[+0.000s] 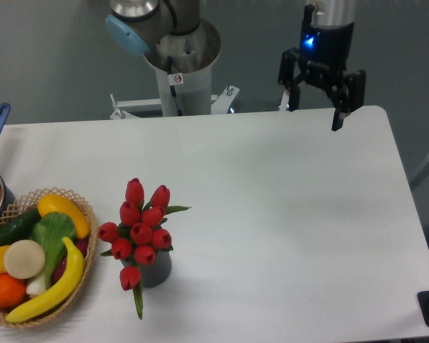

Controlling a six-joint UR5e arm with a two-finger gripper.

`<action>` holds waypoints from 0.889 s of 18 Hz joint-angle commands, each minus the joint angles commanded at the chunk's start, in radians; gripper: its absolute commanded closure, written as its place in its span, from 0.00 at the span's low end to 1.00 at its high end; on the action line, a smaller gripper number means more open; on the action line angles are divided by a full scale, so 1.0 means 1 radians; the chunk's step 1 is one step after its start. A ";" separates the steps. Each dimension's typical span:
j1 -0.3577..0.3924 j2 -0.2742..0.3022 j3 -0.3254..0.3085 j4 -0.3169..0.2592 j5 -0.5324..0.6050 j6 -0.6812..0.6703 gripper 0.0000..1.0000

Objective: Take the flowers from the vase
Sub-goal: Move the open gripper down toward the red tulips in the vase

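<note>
Flowers point(141, 232) stand in the vase point(156, 268) near the front edge of the tabletop point(286, 214), toward its left end, the red buds bunched above the dark ribbed mouth and one bud drooping over the rim in front. The vase holds only the lower stems, so the bunch is free to lift straight up and out; the buds spread wider than the mouth, which leaves the stems just under the heads as the likely place to grip.

The pincer point(314, 114) hangs above the back edge of the tabletop, toward the right corner, well apart from the flowers. Its fingers are spread wide and hold nothing, which suits an approach with room to close round the bunch. I judge the task barely begun: the arm has the whole diagonal of the tabletop to cross before it can come down on the stems.

A woven basket point(86, 275) of fruit and vegetables sits at the front left corner, just beside the vase, so a descent from the right or from above looks safer than one from the left. The vase is small and might tip or rise with the stems if they fit tightly.
</note>
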 joint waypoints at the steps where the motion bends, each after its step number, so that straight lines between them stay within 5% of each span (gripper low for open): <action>1: -0.009 0.000 -0.022 0.045 0.000 -0.055 0.00; 3: -0.032 0.000 -0.066 0.100 -0.002 -0.129 0.00; 8: -0.090 -0.018 -0.140 0.134 -0.023 -0.180 0.00; 16: -0.108 -0.087 -0.184 0.169 -0.353 -0.183 0.00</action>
